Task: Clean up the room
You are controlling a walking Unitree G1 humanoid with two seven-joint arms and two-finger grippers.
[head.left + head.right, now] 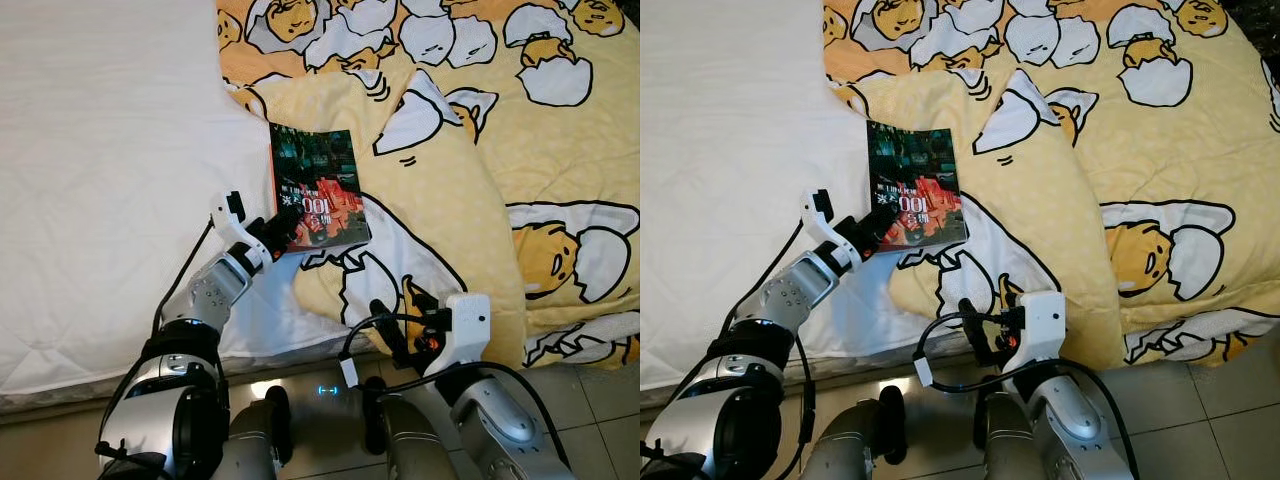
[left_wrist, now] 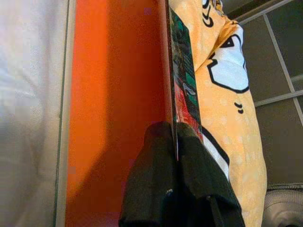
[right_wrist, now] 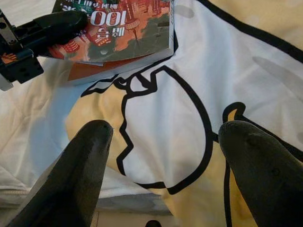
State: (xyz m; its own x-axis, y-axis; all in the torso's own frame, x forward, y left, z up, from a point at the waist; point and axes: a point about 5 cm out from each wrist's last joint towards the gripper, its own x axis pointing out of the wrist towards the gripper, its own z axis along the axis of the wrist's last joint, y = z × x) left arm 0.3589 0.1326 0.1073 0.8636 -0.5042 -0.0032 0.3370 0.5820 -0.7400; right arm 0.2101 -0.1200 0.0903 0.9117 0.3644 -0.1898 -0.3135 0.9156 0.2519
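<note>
Left end effector (image 1: 283,229): its two black fingers (image 2: 156,189) were clenched on the near corner of the book's (image 1: 318,190) front cover, one finger above and one below, with the orange inner page visible beneath the lifted cover in the left wrist view. The book lay on the bed, resting partly on the white sheet (image 1: 100,180) and partly on the edge of the yellow cartoon-print blanket (image 1: 520,150). Right end effector (image 3: 161,142): released, its fingers spread wide and holding nothing, hovering over the blanket's near edge, just short of the book and apart from the left end effector. Tiled floor (image 1: 600,400) lay beside the bed at the robot's right.
</note>
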